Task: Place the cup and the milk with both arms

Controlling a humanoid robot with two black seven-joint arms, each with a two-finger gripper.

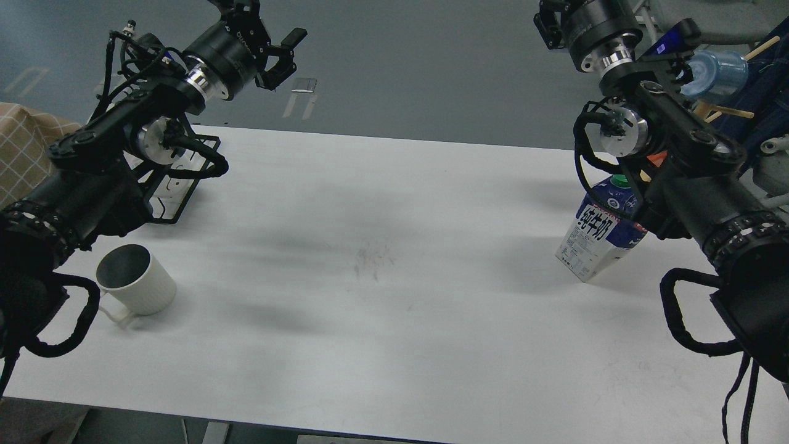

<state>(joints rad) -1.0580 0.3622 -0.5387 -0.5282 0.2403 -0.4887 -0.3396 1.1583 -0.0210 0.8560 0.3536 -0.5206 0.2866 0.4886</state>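
The cup, cream-white with a dark grey inside, stands on the white table at the front left, its handle toward the near edge. The milk, a blue and white carton with a green cap, stands at the right. My right forearm partly covers its top. My left gripper hovers high beyond the table's far left edge, open and holding nothing, far from the cup. My right gripper is cut off by the top edge, well above and behind the milk, and its fingers do not show.
A black wire stand sits on the table's far left under my left arm. Off the table to the right are a blue mug and wooden sticks among clutter. A checked cloth lies at the left edge.
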